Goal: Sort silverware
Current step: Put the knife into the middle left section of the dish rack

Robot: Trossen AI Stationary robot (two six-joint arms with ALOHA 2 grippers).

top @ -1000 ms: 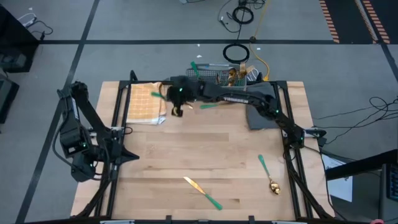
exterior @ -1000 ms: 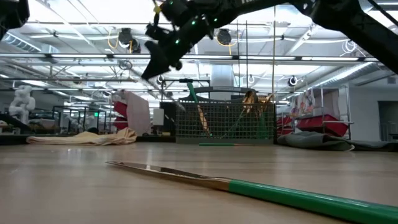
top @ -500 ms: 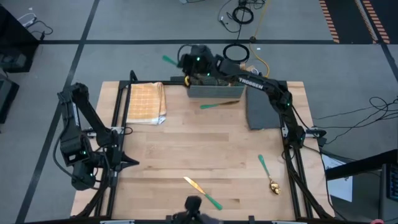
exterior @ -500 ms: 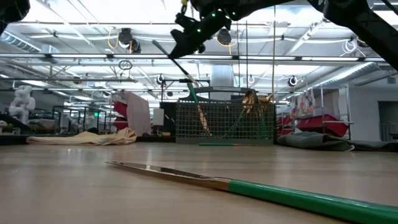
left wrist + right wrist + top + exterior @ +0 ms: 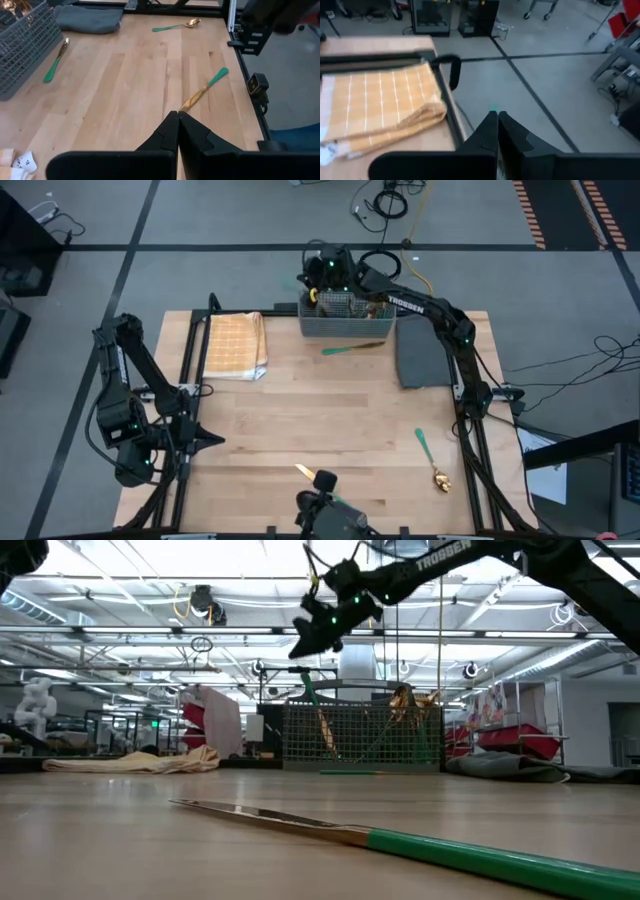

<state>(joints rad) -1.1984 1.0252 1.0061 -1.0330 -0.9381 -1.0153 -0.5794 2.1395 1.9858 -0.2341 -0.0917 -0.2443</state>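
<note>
At the table's left edge your left gripper [image 5: 178, 131] waits raised with its jaws pressed together, empty. Right of it, the tan checked cloth [image 5: 236, 345] lies at the far left corner. Toward the near edge, 1 knife [image 5: 204, 90] lies flat; its blade looks thin and slick, so take the teal handle crosswise. At the far edge, the grey cutlery basket [image 5: 346, 326] already holds several pieces, and another knife [image 5: 352, 347] lies just in front of it. Your right gripper [image 5: 318, 278] hovers over the basket's left end, pinching a teal-handled piece [image 5: 493, 108]. A spoon [image 5: 431, 458] lies near right; it looks light and stiff.
</note>
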